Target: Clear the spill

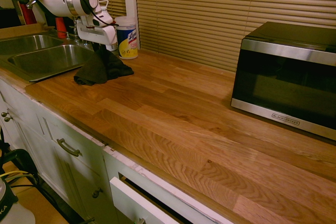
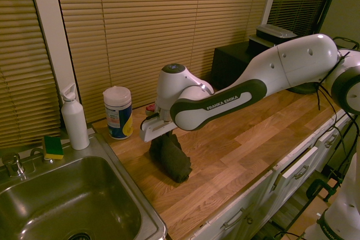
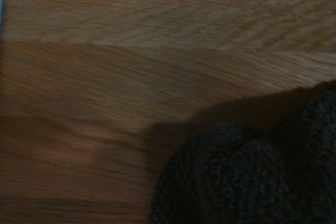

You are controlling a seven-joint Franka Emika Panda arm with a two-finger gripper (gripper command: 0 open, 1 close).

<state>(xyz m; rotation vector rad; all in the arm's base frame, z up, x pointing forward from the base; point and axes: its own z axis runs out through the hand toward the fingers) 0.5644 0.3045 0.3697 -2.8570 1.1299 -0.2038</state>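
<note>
While shut tool grips dark cloth, wooden counter beneath

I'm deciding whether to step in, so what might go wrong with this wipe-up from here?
The dark cloth hangs bunched from the gripper, its lower part on the counter; wiping with such a loose bundle may miss drops. The wipes canister stands close beside the gripper, so a sideways swing could knock it. The sink is also near the cloth, and a stroke that way could drag the fabric over its rim.
</note>
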